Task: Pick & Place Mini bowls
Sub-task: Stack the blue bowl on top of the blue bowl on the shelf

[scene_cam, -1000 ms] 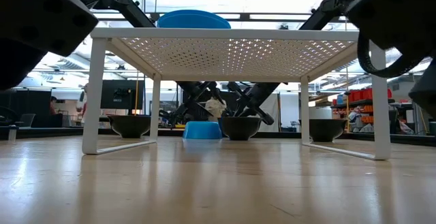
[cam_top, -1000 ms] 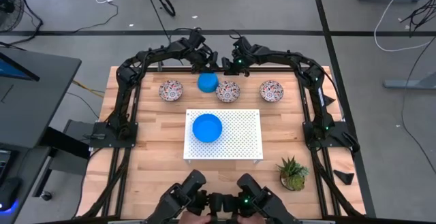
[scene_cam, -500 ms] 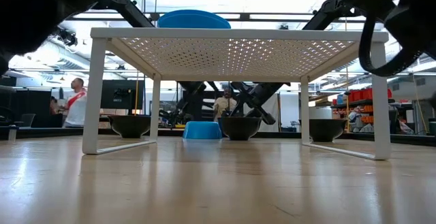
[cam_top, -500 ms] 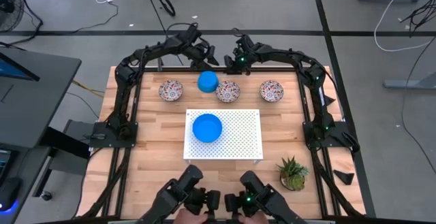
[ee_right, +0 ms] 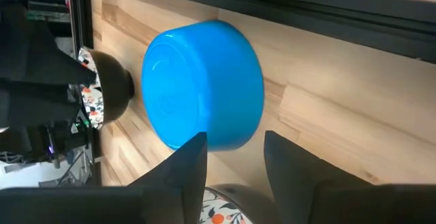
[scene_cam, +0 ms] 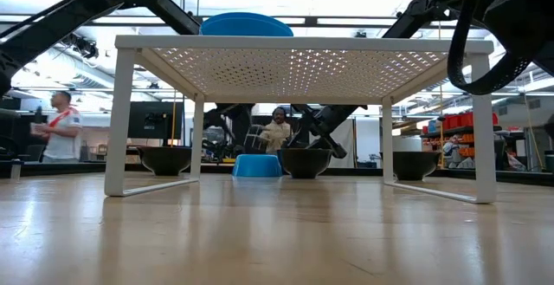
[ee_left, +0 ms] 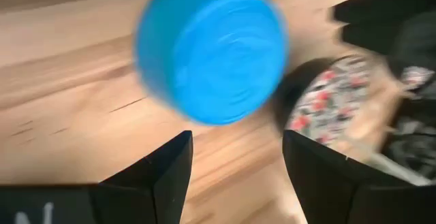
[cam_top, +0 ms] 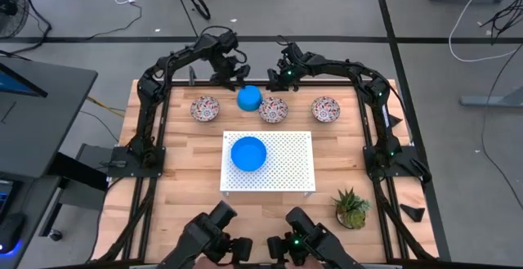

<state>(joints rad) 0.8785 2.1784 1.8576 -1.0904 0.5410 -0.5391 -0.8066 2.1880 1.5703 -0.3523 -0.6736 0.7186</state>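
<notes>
A light wooden table (cam_top: 180,163) stands in the middle of the room. Along its far side sits a row of small round bowls. On the left is a white bowl with red and dark flowers (cam_top: 205,108), mouth up. Next to it is a small plain blue bowl (cam_top: 249,99), turned over so its flat bottom faces up and its mouth is on the wood. Being round, it has no long side. Just beside it is a second flowered bowl (cam_top: 274,109), mouth up, and I cannot tell if the two touch. A third flowered bowl (cam_top: 326,109) sits farther right, apart from the others.

The left gripper (cam_top: 231,72) hangs above the table's far edge, just behind the upside-down blue bowl and a bit to its left. Its two dark fingers (ee_left: 153,176) are spread wide and hold nothing. The right gripper (cam_top: 276,76) hangs behind the same bowl on the other side. Its fingers (ee_right: 184,169) are partly apart, with nothing between them.

Nearer to me stands a white board full of little holes on thin legs (cam_top: 286,164). A bigger blue bowl (cam_top: 248,153) sits on its left part, mouth up. A small green plant in a pot (cam_top: 351,208) is at the near right corner.

Far behind the table, a person in a white shirt (scene_cam: 59,133) stands at the left.
</notes>
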